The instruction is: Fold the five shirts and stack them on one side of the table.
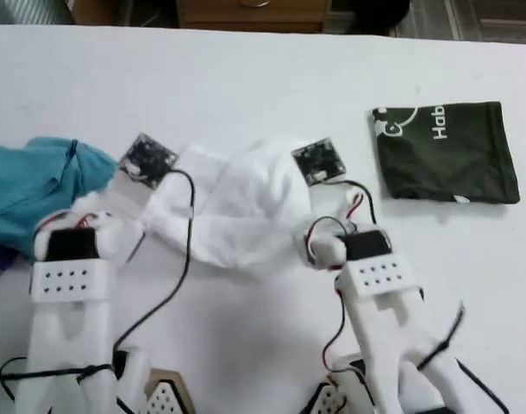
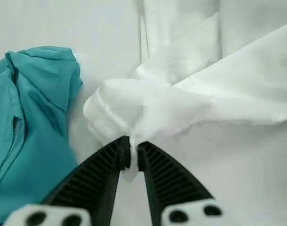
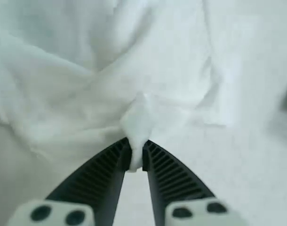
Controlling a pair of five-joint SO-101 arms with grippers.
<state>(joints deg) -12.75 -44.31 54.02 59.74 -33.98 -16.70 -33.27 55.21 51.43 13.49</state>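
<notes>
Jaws of both arms were clamped on pinches of the white shirt [image 1: 237, 211], seemingly light, limp, best held by hems.

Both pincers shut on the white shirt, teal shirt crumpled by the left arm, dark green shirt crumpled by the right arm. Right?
No. The dark green shirt is folded flat, not crumpled, as the high view shows. The rest holds: left pincer and right pincer shut on the white shirt, teal shirt crumpled by the left arm.
</notes>
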